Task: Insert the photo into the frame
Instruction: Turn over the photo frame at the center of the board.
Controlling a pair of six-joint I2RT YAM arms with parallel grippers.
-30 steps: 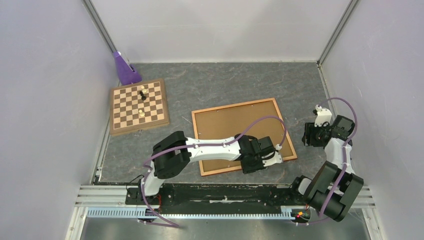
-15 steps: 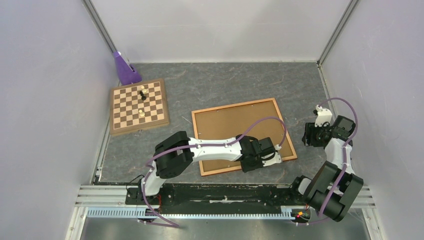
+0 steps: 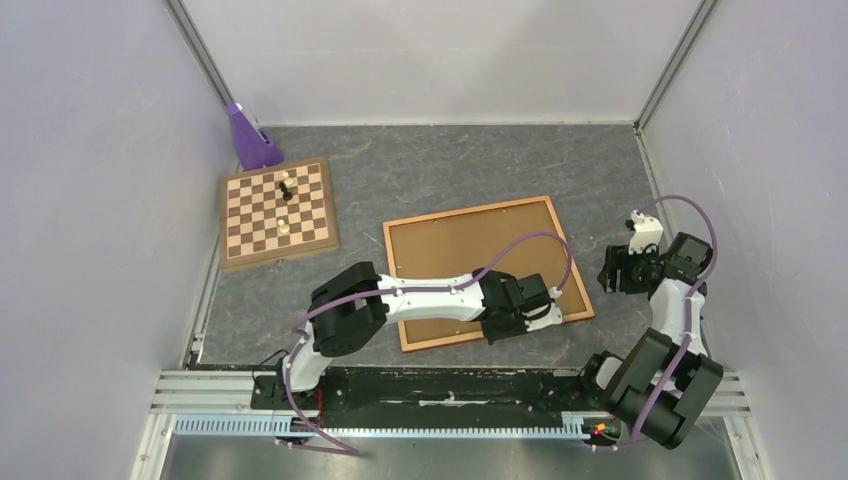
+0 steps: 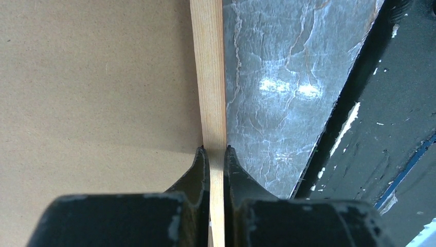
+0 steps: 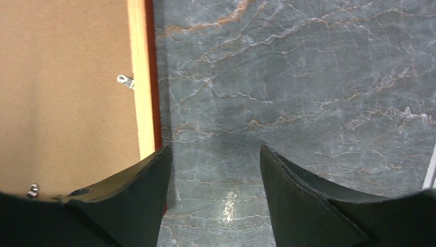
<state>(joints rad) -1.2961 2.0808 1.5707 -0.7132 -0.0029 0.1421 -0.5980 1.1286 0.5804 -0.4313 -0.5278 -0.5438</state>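
The frame (image 3: 466, 211), thin orange-brown wood, lies face down mid-table with a brown backing panel (image 3: 470, 262) filling it. My left gripper (image 3: 556, 318) is shut on the frame's near-right rail. In the left wrist view that pale rail (image 4: 208, 77) runs straight up between the two black fingers of the left gripper (image 4: 213, 149). My right gripper (image 3: 610, 275) hovers open just right of the frame. In its wrist view the right gripper (image 5: 215, 149) spans bare table, the frame's rail (image 5: 140, 77) beside its left finger. The photo is out of view.
A chessboard (image 3: 277, 213) with a few pieces lies at the left. A purple object (image 3: 250, 140) stands in the back-left corner. Small metal clips (image 5: 125, 80) sit along the backing's edge. Walls enclose the table on three sides.
My left gripper has closed onto the frame's rail. The right gripper has opened a little wider and shifted slightly toward the frame.
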